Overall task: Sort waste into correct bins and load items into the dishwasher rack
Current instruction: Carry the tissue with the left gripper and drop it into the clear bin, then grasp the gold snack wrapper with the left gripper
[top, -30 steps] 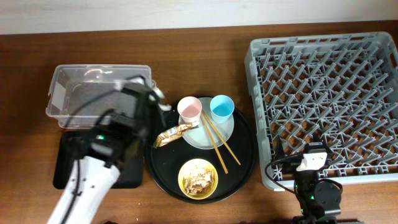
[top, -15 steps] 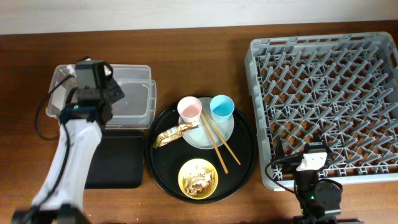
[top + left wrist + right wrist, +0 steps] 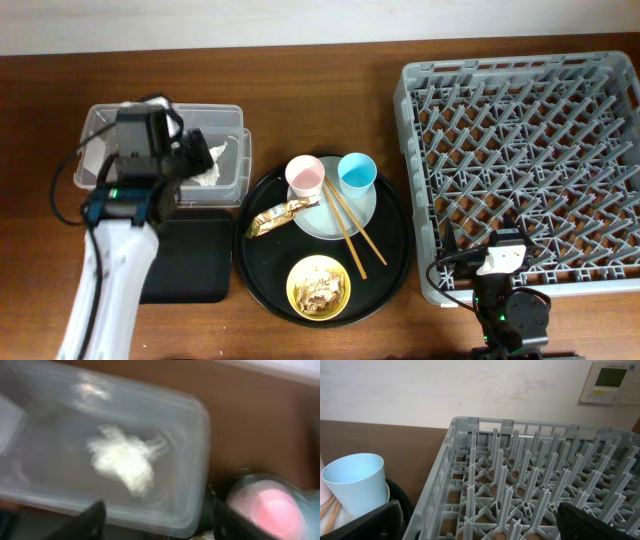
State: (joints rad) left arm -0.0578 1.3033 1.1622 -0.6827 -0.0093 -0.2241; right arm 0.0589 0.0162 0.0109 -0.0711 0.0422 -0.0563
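A crumpled white tissue point(image 3: 217, 160) point(image 3: 122, 460) lies loose inside the clear tub point(image 3: 100, 130) point(image 3: 197, 435). My left gripper point(image 3: 195, 155) point(image 3: 155, 522) hovers open over the tub's right end, nothing between its fingers point(image 3: 95, 517). Below the tub lies the flat black bin point(image 3: 195, 265). The pink cup point(image 3: 305, 175) point(image 3: 265, 510), blue cup point(image 3: 357, 172) point(image 3: 355, 482), pale plate point(image 3: 322, 220), chopsticks point(image 3: 352, 228), gold-brown wrapper point(image 3: 278, 215) and yellow bowl point(image 3: 318, 285) of rice-like scraps point(image 3: 318, 288) sit together. My right gripper point(image 3: 505, 255) point(image 3: 480, 527) stands open at the grey rack's point(image 3: 530, 150) point(image 3: 520, 475) near-left corner.
The cups, plate, bowl and wrapper rest on a large round black tray point(image 3: 385, 265) between the bins and the rack. The rack holds nothing between its pegs. A wall runs along the table's far edge, with a white control panel point(image 3: 610, 380) on it.
My left arm swung from the round tray's left edge up to the clear tub, then opened; the tissue now lies loose in the tub. The right arm stayed still.
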